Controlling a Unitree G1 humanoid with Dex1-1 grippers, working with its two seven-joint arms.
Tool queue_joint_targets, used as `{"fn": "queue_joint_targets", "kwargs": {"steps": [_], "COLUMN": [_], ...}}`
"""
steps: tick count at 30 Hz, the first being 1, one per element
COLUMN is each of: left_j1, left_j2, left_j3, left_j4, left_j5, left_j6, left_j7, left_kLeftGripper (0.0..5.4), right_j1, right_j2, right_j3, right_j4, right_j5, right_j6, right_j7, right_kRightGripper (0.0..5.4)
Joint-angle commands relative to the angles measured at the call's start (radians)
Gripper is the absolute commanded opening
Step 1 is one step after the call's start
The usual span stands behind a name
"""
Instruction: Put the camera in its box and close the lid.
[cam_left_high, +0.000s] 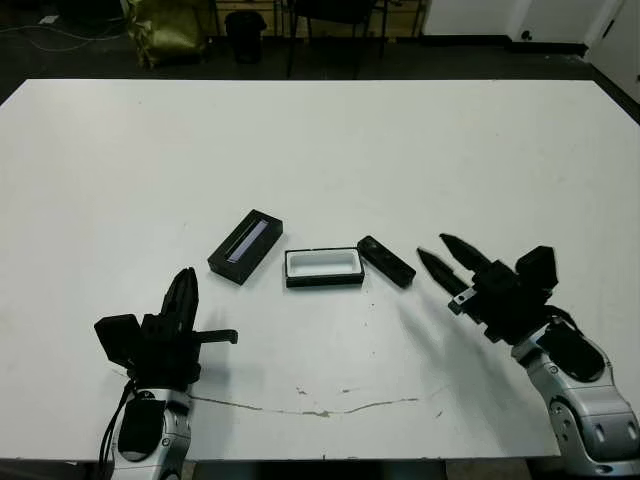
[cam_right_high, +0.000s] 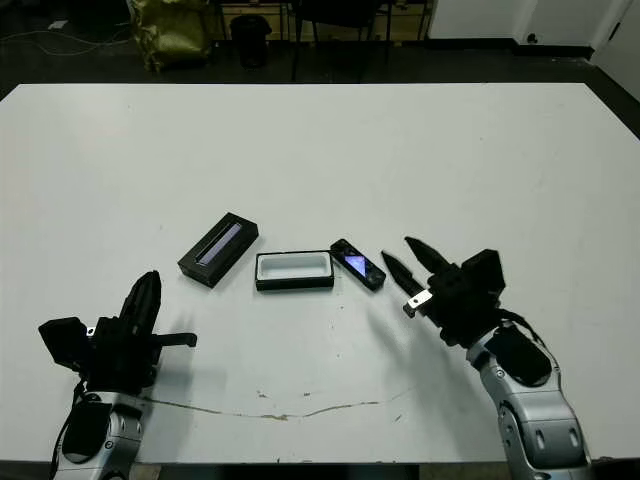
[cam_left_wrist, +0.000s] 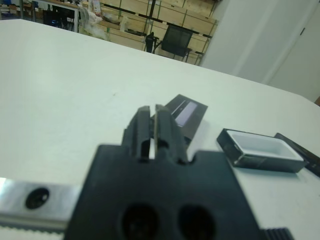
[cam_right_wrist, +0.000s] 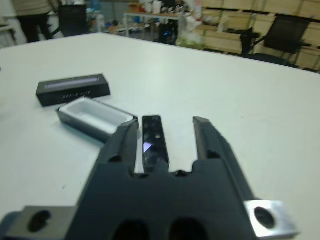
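The box (cam_left_high: 323, 267) sits open on the desk (cam_left_high: 320, 140). The camera (cam_left_high: 386, 260) lies just right of the box, the lid (cam_left_high: 245, 246) just left. The right hand (cam_left_high: 446, 259) is open near the camera. The left hand (cam_left_high: 184, 296) is closed.

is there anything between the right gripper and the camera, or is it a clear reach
Nothing visible blocks it. The right gripper is open, pointing at the camera, with only bare table between them. The box lies just past the camera, on its far side from the gripper.
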Motion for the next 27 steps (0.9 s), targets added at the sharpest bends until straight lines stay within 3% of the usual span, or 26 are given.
{"fn": "queue_joint_targets", "kwargs": {"steps": [1, 3, 9, 23, 27], "left_j1": [0.012, 0.010, 0.013, 0.015, 0.015], "left_j2": [-0.003, 0.000, -0.001, 0.003, 0.003], "left_j3": [0.000, 0.000, -0.001, -0.002, -0.005], "left_j4": [0.003, 0.014, 0.010, 0.006, 0.011], "left_j5": [-0.009, -0.007, -0.006, -0.004, 0.013], "left_j6": [0.020, 0.003, 0.017, 0.017, 0.008], "left_j7": [0.006, -0.003, 0.003, 0.000, 0.007], "left_kLeftGripper": [0.00, 0.00, 0.00, 0.00, 0.00], "right_j1": [-0.015, -0.016, -0.011, -0.018, -0.029], "right_j2": [-0.023, -0.030, -0.045, -0.033, -0.037], "right_j3": [0.015, 0.024, 0.043, 0.075, 0.083], "right_j4": [0.044, 0.038, 0.006, 0.034, 0.046], "right_j5": [-0.019, -0.034, -0.033, -0.096, -0.116], "right_j6": [-0.016, -0.006, 0.056, 0.067, 0.053], "right_j7": [0.034, 0.033, 0.035, 0.004, 0.005], "right_kRightGripper": [2.99, 3.41, 3.16, 0.03, 0.01]}}
